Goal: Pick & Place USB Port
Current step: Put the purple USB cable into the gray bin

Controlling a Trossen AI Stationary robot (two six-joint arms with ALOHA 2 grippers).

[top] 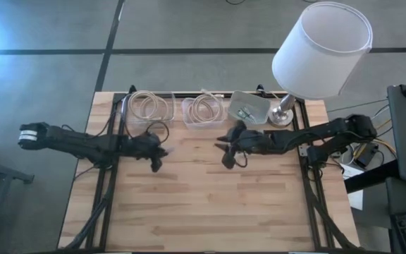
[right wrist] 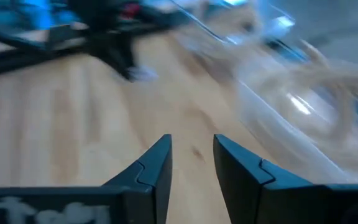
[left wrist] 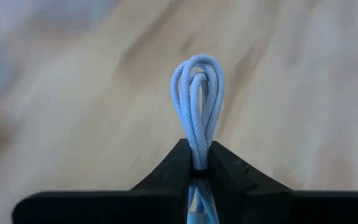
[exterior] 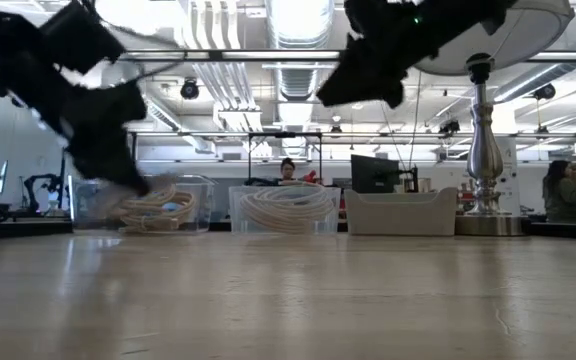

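My left gripper (left wrist: 197, 163) is shut on a coiled bundle of pale blue-white cable (left wrist: 197, 93). In the high view it (top: 155, 156) hovers over the table's left-middle, just on the near side of the left bin. My right gripper (right wrist: 191, 155) is open with a narrow gap and nothing between its fingers. It (top: 230, 156) hangs above the table's middle, on the near side of the middle bin. In the low view both arms are raised clear of the tabletop. No connector end of the cable shows. My left gripper pinches the cable bundle between its two fingers, several strands together, just below the looped end (left wrist: 197, 149). The loop sticks out past the fingertips and is lifted clear of the wooden table. The remaining cable runs back between the fingers, out of sight.
Three clear bins stand along the far edge: the left (top: 149, 109) and the middle (top: 203, 109) hold coiled cables, and the right (top: 249, 107) holds small parts. A lamp with a white shade (top: 321, 49) stands at the far right corner. Bare wood (top: 203, 204) fills the near half.
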